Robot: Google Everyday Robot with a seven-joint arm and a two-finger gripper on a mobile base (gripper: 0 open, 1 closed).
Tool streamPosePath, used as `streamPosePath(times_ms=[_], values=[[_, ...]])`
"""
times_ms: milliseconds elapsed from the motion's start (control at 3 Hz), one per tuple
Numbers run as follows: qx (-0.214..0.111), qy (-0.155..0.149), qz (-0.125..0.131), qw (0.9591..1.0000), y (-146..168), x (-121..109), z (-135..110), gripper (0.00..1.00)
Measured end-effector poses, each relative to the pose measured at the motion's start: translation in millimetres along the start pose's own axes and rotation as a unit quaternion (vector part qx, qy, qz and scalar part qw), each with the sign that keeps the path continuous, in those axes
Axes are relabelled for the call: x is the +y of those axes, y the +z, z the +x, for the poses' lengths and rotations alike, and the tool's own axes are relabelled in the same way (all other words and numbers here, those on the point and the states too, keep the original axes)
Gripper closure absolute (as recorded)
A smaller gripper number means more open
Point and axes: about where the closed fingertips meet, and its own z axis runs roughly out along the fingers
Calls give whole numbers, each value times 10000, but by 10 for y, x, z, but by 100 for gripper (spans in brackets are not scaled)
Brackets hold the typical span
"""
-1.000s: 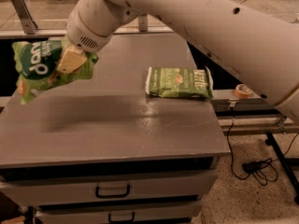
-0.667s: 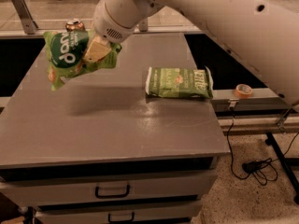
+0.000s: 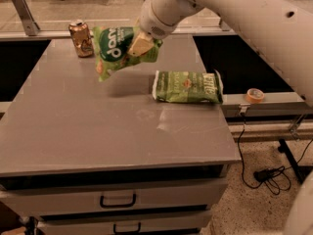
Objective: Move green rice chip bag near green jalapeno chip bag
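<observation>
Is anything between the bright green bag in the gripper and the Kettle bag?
Nothing visible does. The gripper holds the green rice chip bag in the air just left of the green jalapeno chip bag; the can stands off to the far left.

The gripper (image 3: 139, 45), cream-tan fingers on a white arm (image 3: 234, 13), hangs over the grey table (image 3: 98, 131) and pinches the green rice chip bag (image 3: 115, 50). The bag is bright green, with white rounded letters on a dark green patch. Just below and right of the gripper lies the green jalapeno chip bag (image 3: 188, 86), olive green with white ends, white lettering and a small orange-red emblem. Left of the gripper stands a coppery can (image 3: 80, 38). Well off to its right is an orange tape roll (image 3: 255, 95).
</observation>
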Motion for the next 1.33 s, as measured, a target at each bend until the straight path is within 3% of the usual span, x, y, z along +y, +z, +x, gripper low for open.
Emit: streamPosePath(times_ms=[333,667,1333], values=[[109,34,144,9998,99,-260,462,100],[185,-8,135,9997,199,-456,836,86],[326,12,-45,9995,203,-571,1315,39]])
